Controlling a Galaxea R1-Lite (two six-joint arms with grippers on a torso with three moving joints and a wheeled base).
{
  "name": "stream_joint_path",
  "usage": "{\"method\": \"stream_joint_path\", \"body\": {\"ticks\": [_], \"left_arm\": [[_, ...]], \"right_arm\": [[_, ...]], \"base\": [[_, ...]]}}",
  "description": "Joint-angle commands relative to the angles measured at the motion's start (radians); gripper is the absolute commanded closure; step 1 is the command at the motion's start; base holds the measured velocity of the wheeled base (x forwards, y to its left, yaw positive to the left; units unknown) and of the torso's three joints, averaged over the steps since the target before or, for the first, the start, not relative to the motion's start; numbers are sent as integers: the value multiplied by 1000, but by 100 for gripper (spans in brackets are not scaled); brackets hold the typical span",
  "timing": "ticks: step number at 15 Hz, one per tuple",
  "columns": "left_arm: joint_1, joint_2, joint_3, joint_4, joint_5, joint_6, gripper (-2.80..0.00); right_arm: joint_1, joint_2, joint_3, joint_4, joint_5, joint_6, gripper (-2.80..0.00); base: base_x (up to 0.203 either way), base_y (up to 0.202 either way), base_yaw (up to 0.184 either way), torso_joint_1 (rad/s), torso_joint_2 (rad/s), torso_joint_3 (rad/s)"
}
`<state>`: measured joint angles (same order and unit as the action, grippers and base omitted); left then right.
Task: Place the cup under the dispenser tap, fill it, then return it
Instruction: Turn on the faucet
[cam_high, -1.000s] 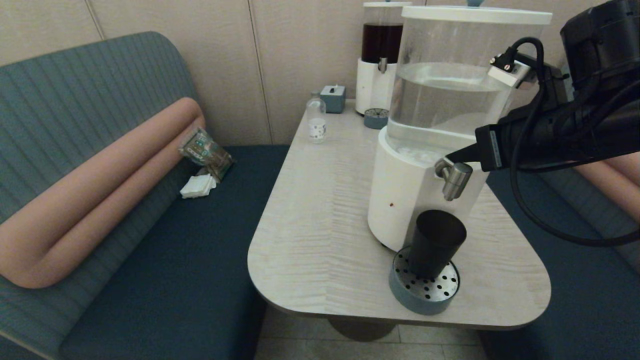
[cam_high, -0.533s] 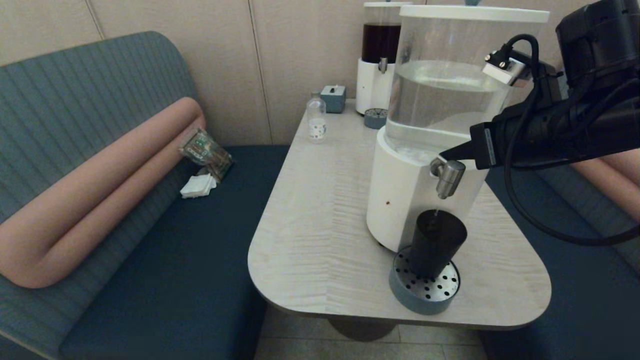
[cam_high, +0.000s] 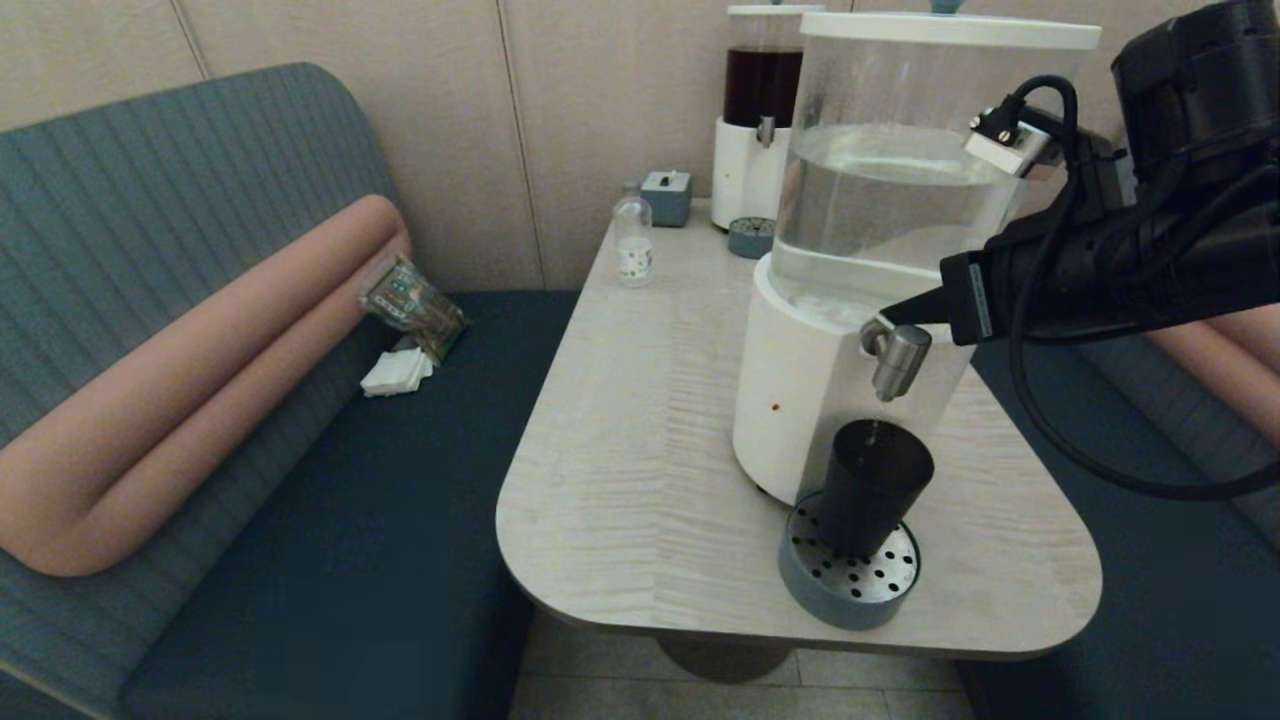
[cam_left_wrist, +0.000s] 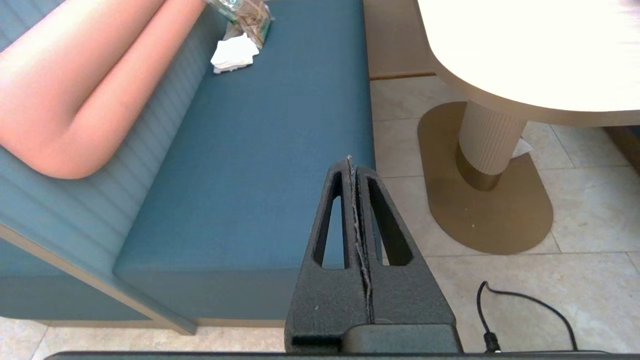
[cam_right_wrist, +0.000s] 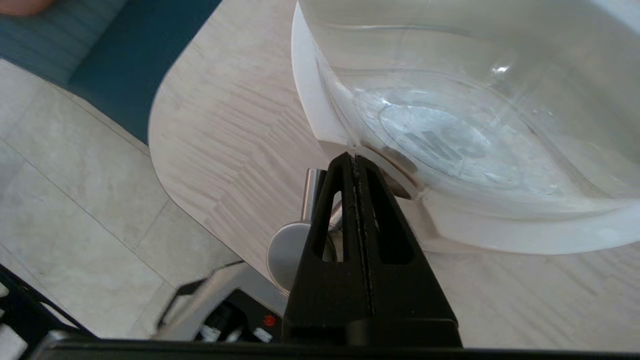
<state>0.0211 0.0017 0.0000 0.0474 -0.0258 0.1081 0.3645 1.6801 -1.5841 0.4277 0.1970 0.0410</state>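
Observation:
The dark brown-black cup (cam_high: 873, 484) stands upright on the round drip tray (cam_high: 848, 580), right below the steel dispenser tap (cam_high: 897, 358) of the big white-based dispenser (cam_high: 800, 400). A thin stream of liquid falls from the spout into the cup. My right gripper (cam_high: 890, 314) is shut, with nothing between its fingers, and its tip presses on the top of the tap (cam_right_wrist: 310, 190), as the right wrist view (cam_right_wrist: 354, 159) shows. My left gripper (cam_left_wrist: 353, 165) is shut and parked low over the blue bench seat, beside the table's pedestal.
A second dispenser with dark liquid (cam_high: 760, 120), its small drip tray (cam_high: 750, 237), a small clear bottle (cam_high: 632, 240) and a grey-blue box (cam_high: 667, 196) stand at the table's far end. A packet (cam_high: 410, 300) and napkins (cam_high: 396, 372) lie on the bench.
My right gripper stayed on the tap; the big dispenser shifted slightly. Liquid began running into the cup, which stays on the tray.

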Motion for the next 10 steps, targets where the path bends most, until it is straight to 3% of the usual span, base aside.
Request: {"method": "stream_joint_path", "body": {"ticks": [1, 3, 10], "left_arm": [[0, 1, 0, 0, 0, 1, 0], [0, 1, 0, 0, 0, 1, 0], [0, 1, 0, 0, 0, 1, 0]], "right_arm": [[-1, -3, 9, -1, 0, -21, 0], [1, -5, 23, -7, 2, -78, 0], [-8, -6, 49, -51, 1, -86, 0]], "base": [[0, 0, 0, 0, 0, 0], [0, 0, 0, 0, 0, 0], [0, 0, 0, 0, 0, 0]]}}
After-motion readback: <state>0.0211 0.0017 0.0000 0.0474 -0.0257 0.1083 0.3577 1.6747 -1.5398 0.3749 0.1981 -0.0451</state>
